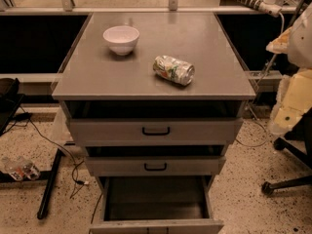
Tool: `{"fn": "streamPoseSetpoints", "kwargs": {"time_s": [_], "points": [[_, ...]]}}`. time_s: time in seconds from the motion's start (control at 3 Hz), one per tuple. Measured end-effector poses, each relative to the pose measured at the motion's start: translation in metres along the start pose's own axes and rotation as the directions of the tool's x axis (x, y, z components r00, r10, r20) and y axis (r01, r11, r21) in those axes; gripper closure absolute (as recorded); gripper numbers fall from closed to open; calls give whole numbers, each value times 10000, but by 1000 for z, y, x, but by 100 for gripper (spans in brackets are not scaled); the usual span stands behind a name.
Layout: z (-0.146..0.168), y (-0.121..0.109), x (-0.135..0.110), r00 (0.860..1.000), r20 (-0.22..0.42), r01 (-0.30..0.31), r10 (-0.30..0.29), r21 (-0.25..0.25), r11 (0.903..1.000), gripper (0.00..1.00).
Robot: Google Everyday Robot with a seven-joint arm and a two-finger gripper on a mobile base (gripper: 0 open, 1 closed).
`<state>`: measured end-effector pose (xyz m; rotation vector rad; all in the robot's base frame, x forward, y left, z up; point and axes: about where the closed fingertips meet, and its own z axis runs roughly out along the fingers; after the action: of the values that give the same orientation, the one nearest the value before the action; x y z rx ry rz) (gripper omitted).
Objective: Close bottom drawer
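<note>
Bottom drawer (156, 204) is wide open: pulled well out from the cabinet (97, 74), tray looks empty, its front panel sits right at the lower edge of the view. Can't see its handle from here (cut off at the bottom).

The two drawers above aren't fully flush either. Top drawer (156, 130) has a dark gap over it, and the middle drawer (155, 166) is out a little less. Neither is our job.

On the cabinet top: a white bowl (121, 39) upright toward the back left, and a crushed can (174, 69) on its side nearer the front right. The two are well apart and both clear of the drawer's travel.

The gripper is not in sight anywhere near the drawer. There's a pale bulky shape (298, 89) at the right edge that is part of the arm. I can't tell whether the jaws are open or closed.

My read on the step: closing hasn't started, we're at approach. Nothing is touching the drawer front.

The next move needs the gripper brought down low in front of the bottom panel, roughly centred, then a straight push along the slides into the cabinet. An off-centre push would likely rack the tray and bind it. No grasp needed, in my view; flat contact on the front should do. Keep below the middle drawer's front on the way in, and watch the chair base (287, 182) on the floor to the right when the base repositions.
</note>
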<state>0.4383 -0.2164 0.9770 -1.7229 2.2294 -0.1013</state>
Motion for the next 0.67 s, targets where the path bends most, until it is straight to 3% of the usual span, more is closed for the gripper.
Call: {"fn": "streamPoseSetpoints", "kwargs": {"time_s": [0.33,0.67], "points": [[0,0,0,10000,-2,2,-2,6,10000,0],[-8,-7,-6,9999,-106,124,-120,315,9994,0]]}}
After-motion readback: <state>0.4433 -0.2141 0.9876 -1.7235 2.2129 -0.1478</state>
